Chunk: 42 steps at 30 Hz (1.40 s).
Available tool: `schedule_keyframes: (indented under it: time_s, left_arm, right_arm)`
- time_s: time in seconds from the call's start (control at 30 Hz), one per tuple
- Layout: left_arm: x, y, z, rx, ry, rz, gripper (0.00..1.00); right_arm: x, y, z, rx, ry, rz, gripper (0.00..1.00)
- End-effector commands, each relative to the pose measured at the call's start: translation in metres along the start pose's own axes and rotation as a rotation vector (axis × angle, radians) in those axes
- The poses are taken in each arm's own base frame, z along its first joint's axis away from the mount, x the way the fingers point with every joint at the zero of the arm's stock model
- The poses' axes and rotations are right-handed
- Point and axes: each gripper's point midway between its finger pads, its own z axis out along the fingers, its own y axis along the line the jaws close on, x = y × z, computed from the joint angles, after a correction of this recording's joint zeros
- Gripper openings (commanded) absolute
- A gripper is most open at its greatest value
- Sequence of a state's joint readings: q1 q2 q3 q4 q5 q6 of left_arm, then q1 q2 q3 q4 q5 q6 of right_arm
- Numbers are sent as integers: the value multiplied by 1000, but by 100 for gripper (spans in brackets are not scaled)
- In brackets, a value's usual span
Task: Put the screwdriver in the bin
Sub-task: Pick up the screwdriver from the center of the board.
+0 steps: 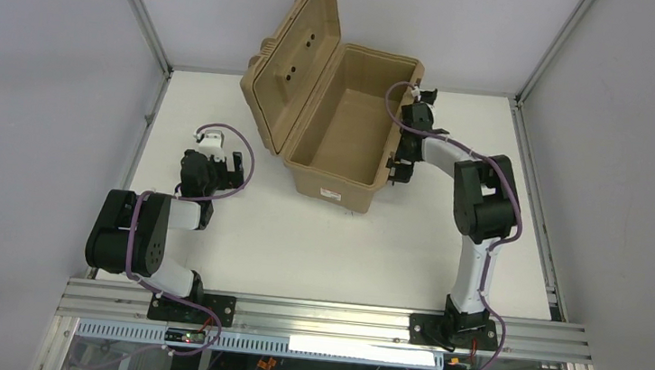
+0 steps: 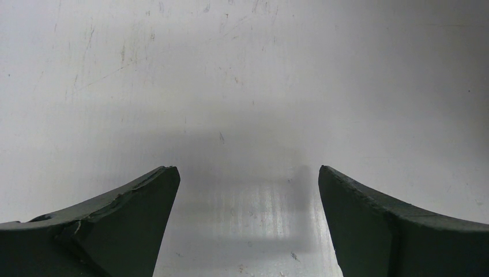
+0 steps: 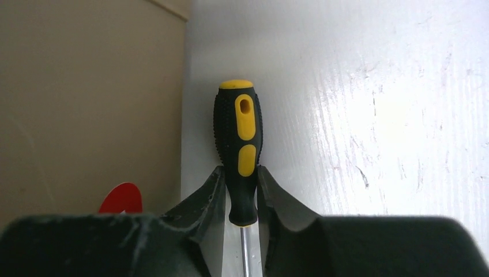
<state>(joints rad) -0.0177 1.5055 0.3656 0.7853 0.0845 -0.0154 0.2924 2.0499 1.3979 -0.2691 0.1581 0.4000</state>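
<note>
The screwdriver (image 3: pixel 241 138) has a yellow and black handle and a thin metal shaft. My right gripper (image 3: pixel 240 170) is shut on the lower part of its handle, right beside the tan outer wall of the bin (image 3: pixel 86 104), low over the white table. In the top view the right gripper (image 1: pixel 401 168) is against the bin's right side, and the screwdriver is hidden there. The bin (image 1: pixel 333 184) stands open at the back centre with its ribbed lid (image 1: pixel 295 64) raised to the left. My left gripper (image 1: pixel 237 165) is open and empty over bare table, as the left wrist view (image 2: pixel 248 170) also shows.
A red-white label (image 1: pixel 332 194) is on the bin's near wall, and a red mark (image 3: pixel 122 199) shows on the wall next to my right gripper. Metal frame posts (image 1: pixel 141 13) and grey walls close in the table on both sides.
</note>
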Motion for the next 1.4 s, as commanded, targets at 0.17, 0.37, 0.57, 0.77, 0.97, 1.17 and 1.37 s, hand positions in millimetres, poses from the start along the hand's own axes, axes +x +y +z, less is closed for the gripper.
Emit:
schedule_keyframes:
  time_s: [0.17,0.37,0.57,0.77,0.97,1.17,1.37]
  left_arm:
    - [-12,1,3,3,-43,-10,99]
    - [-13,1,2,3,-44,-10,99]
    - [-13,1,2,3,-44,-10,99]
    - [-12,1,2,3,-42,-10,99]
    - [-13,1,2,3,-43,-10,99]
    - [-12,1,2,4,-43,-10,99]
    - [-13,1,2,4,-44,-10,99]
  right_arm:
    - [7,-37,-1,150,-57,-11,0]
    - [-10,-49,-29,140,-117,35,0]
    - [-20,-62,-54,130,-152,63,0]
    - [-30,-69,-81,119,-188,72,0]
    - [-54,-72,-122,108,-257,45,0]
    - [-84,-69,-173,91,-324,6,0]
    - [-116,-62,-229,61,-405,-30,0]
